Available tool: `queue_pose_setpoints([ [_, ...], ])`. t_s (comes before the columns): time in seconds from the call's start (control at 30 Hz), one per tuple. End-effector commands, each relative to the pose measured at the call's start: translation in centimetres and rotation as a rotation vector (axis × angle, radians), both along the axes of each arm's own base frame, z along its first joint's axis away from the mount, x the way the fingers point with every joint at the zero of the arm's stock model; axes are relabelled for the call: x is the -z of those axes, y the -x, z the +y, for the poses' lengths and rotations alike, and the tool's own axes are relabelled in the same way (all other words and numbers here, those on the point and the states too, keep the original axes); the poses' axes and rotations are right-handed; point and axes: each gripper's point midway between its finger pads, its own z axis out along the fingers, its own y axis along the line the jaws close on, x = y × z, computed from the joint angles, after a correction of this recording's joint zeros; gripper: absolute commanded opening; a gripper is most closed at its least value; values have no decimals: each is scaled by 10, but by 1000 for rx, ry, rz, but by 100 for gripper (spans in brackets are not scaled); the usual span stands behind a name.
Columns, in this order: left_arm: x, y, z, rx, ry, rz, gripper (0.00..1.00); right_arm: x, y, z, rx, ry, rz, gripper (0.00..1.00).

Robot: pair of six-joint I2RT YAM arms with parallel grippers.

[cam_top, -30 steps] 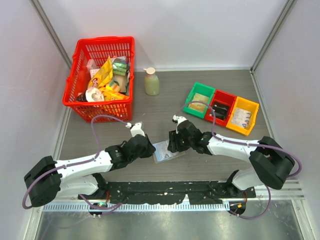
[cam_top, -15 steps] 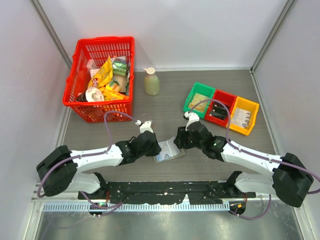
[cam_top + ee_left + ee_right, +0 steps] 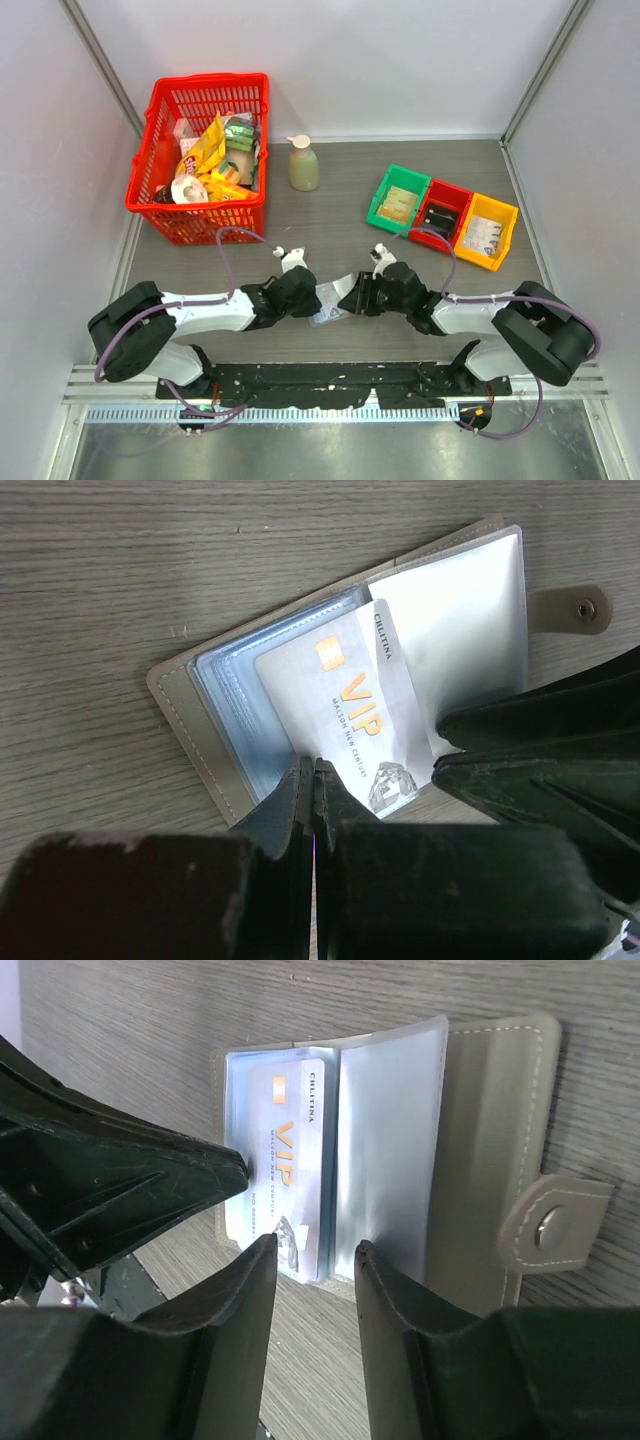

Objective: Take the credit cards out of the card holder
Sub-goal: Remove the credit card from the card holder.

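tabletop [image 3: 100,580]: card [image 3: 345,700] touches closed left jaws

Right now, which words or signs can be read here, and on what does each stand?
"VIP": orange, on the pale card in the card holder.
"CHLITINA": along that card's edge.
Small line under "VIP": "MAISON NEW CENTURY".
Print on the packets in the red basket: blurred.

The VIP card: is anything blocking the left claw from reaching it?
Nothing visible. The card holder lies open, and the left gripper, shut, touches the credit card at its edge. The right gripper sits open alongside.
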Motion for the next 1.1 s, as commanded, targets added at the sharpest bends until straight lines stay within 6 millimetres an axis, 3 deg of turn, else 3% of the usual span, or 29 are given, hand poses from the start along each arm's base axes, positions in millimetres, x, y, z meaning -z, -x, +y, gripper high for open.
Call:
queue_pose_setpoints([
  [0.0,4,2,2,-27,21,8,0,-14,-7,4,34,-151,-7,38],
  [0.13,3,2,3,-29,26,8,0,-11,-1,3,9,-217,23,27],
  [0.4,6,4,2,-27,23,19,0,-22,2,18,-46,-351,38,24],
  [0.47,5,4,2,-26,23,17,0,-20,3,18,-46,-374,52,18],
  [0.53,6,5,3,-28,20,19,0,-22,0,12,-22,-412,59,2],
  [0.7,10,7,6,-23,6,36,0,-21,-4,-14,25,-462,105,1],
  [0.93,12,7,8,-22,-2,47,0,-22,-9,-15,2,-433,113,1],
  [0.97,11,7,7,-22,3,44,0,-14,-8,-20,23,-400,147,1],
  [1.0,10,6,8,-23,3,42,0,-23,-13,-21,12,-389,96,1],
  [1.03,8,6,7,-22,7,38,0,-8,-10,-28,45,-324,155,1],
  [1.07,6,5,6,-22,12,32,0,-21,-22,-30,43,-298,58,1],
])
